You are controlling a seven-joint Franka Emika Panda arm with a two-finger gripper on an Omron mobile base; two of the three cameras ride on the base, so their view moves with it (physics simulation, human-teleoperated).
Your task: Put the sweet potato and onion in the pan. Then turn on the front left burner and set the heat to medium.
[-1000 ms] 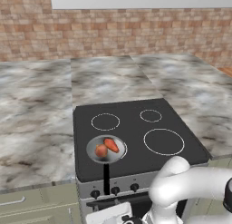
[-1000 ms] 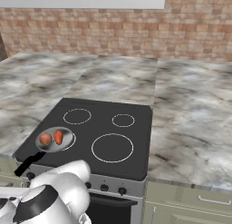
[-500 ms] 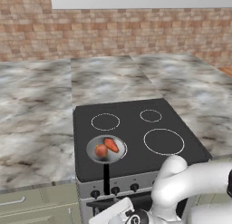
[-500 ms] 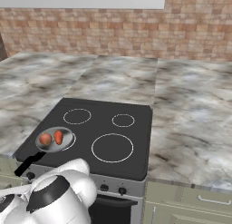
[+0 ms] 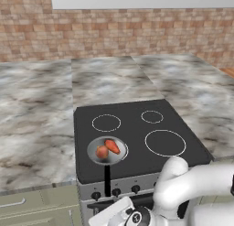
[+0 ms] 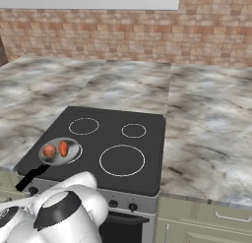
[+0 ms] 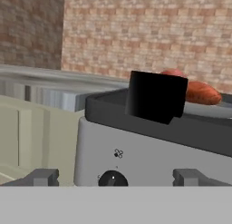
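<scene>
The silver pan [image 5: 120,157] sits at the front left of the black stovetop [image 5: 137,129] and covers the front left burner. In it lie the orange-red sweet potato [image 5: 112,146] and the rounder onion [image 5: 102,152], side by side. The pan's black handle [image 5: 107,179] juts over the stove's front edge. From the right base view the pan [image 6: 73,156] holds the onion [image 6: 49,150] and sweet potato [image 6: 63,148]. My gripper [image 7: 115,177] is open, low in front of the stove's control panel, its fingertips [image 7: 41,177] on either side of a black knob [image 7: 112,178]. Above it the handle's end [image 7: 156,97] hides part of the onion [image 7: 172,73]; the sweet potato [image 7: 204,92] shows to its right.
Three white-outlined rings mark the other burners [image 5: 165,142]. A row of knobs [image 5: 116,191] runs along the stove's front panel. Marble counter [image 5: 36,124] flanks the stove on both sides, with pale cabinet fronts [image 7: 31,132] below and a brick wall behind.
The arm has shifted a little in front of the stove, with the hand still at the bottom of the left base view. The pan and its contents have not moved.
</scene>
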